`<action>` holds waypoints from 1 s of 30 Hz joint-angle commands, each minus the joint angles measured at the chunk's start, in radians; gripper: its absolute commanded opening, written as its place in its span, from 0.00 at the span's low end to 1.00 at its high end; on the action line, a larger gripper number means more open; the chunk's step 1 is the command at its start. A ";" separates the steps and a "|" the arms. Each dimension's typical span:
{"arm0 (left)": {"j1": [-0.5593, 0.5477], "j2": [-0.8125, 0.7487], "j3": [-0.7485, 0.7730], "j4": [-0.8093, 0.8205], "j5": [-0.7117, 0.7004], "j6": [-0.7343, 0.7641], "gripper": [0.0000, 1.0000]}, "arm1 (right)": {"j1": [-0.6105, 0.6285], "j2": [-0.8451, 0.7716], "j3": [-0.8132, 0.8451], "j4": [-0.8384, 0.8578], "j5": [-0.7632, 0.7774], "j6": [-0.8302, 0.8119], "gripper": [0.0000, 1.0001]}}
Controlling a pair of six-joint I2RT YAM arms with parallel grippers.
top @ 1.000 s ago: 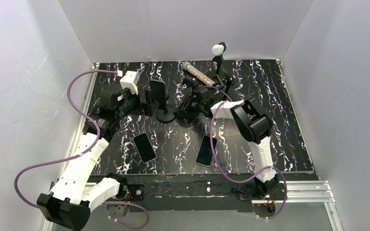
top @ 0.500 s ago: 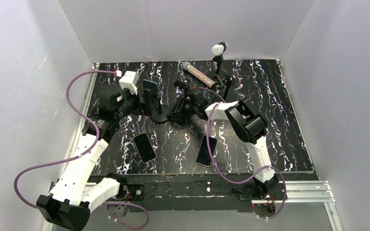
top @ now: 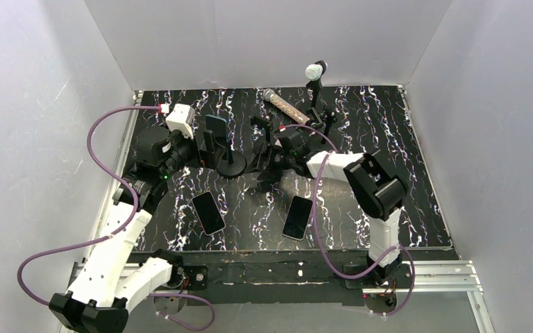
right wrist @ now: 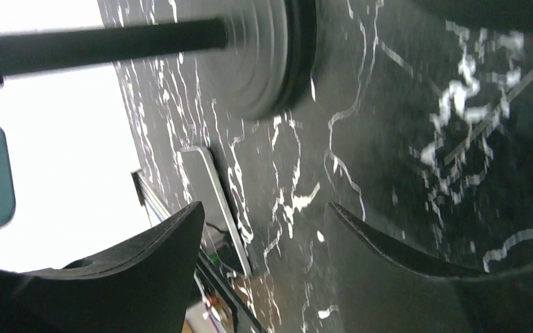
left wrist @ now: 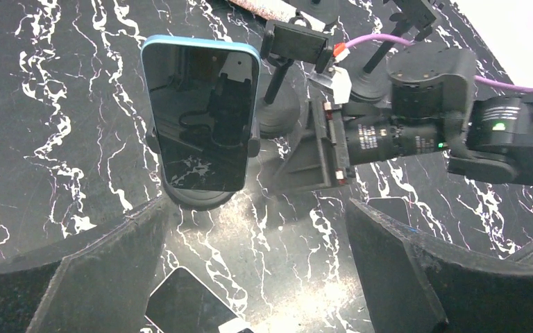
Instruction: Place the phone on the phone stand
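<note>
A phone in a blue case (left wrist: 200, 114) stands upright, clamped in the black phone stand (left wrist: 194, 198); it also shows in the top view (top: 216, 130). My left gripper (left wrist: 257, 277) is open and empty, up beside the clamped phone, touching nothing. In the top view it (top: 205, 151) is left of the stand. My right gripper (right wrist: 264, 263) is open and empty, low over the table. The stand's base (right wrist: 264, 55) lies ahead of it. In the top view it (top: 258, 165) is right of the stand.
Two bare phones lie flat on the marbled table, one at front left (top: 208, 212) and one at front right (top: 297, 217). A second, empty clamp stand (left wrist: 298, 43) is behind the first. A microphone stand (top: 315, 90) and a glittery microphone (top: 284, 105) are at the back.
The stand with the phone shifted slightly left, then stayed put. My left gripper barely moved. My right gripper pulled away from the stand's base, and its elbow swung right.
</note>
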 commanded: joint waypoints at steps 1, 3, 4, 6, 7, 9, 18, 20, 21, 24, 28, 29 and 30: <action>0.004 -0.025 -0.021 0.017 -0.007 0.011 0.98 | 0.005 -0.124 -0.071 -0.042 -0.014 -0.089 0.73; 0.005 -0.026 -0.023 0.020 -0.005 0.010 0.98 | 0.007 -0.162 -0.085 -0.071 -0.020 -0.120 0.73; 0.005 -0.027 -0.023 0.020 -0.006 0.010 0.98 | 0.007 -0.179 -0.088 -0.096 -0.023 -0.141 0.73; 0.005 -0.027 -0.024 0.020 -0.008 0.009 0.98 | 0.009 -0.224 -0.096 -0.148 -0.014 -0.185 0.74; 0.005 -0.029 -0.025 0.022 -0.008 0.008 0.98 | 0.010 -0.245 -0.101 -0.176 -0.007 -0.205 0.74; 0.004 -0.032 -0.028 0.025 -0.010 0.007 0.98 | 0.010 -0.292 -0.120 -0.219 0.006 -0.241 0.74; 0.005 -0.046 -0.038 0.035 -0.005 0.005 0.98 | 0.015 -0.604 -0.234 -0.412 0.164 -0.463 0.85; 0.005 -0.053 -0.042 0.044 0.003 -0.002 0.98 | 0.014 -0.698 -0.269 -0.426 0.206 -0.496 0.93; 0.004 -0.056 -0.047 0.050 0.010 -0.006 0.98 | 0.011 -0.725 -0.283 -0.431 0.225 -0.509 0.96; 0.003 -0.068 -0.065 0.069 0.056 -0.038 0.98 | -0.016 -0.825 -0.314 -0.444 0.233 -0.528 0.98; 0.004 -0.102 -0.127 0.102 0.185 -0.143 0.98 | -0.140 -0.948 -0.345 -0.475 0.163 -0.516 0.98; -0.001 -0.106 -0.141 0.105 0.207 -0.165 0.98 | -0.180 -0.969 -0.351 -0.487 0.137 -0.513 0.98; -0.017 -0.109 -0.163 0.115 0.218 -0.196 0.98 | -0.234 -0.993 -0.362 -0.495 0.101 -0.506 0.98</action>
